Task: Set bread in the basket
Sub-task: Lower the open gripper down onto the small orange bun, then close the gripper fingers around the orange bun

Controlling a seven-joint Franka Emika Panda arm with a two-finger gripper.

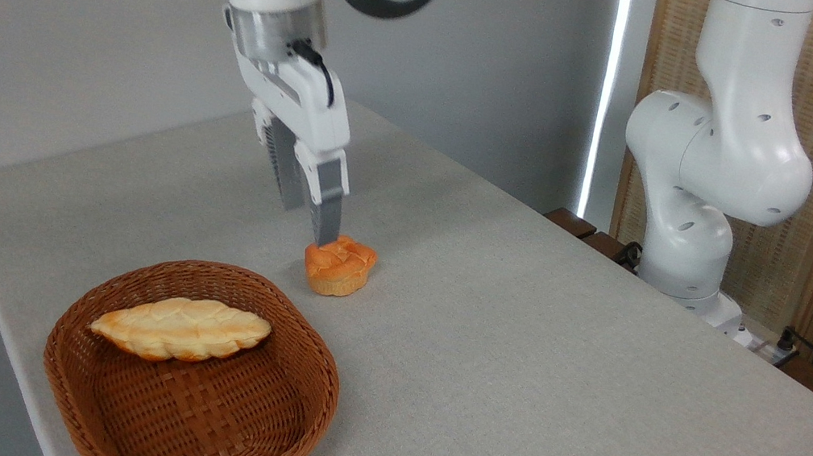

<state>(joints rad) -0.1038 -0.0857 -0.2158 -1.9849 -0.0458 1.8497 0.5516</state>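
Hovering just above the bread (pixel 339 265), my gripper (pixel 309 222) has its two fingers spread apart, the nearer fingertip close over the bun's upper left edge and the farther one behind and to the left of it. Nothing is held yet. The bun sits on the grey table (pixel 519 344), just beyond the far rim of the basket (pixel 200 399) and clear of the wicker.

Judging from this, the step in hand is the grasp itself, and I appear to be off-centre: both fingers seem to stand on the left of the bun rather than straddling it (depth is hard to read from this single view, so I could be wrong). To do it well I would shift right until the knotted top lies between my fingers, then come down far enough to catch the bun around its narrower base, not the lobed crown, which looks likely to slip. A gentle close should do, since it looks soft.

Inside the basket a long pale loaf (pixel 182 328) already lies across the far half, so the free near half looks like the better place to drop.
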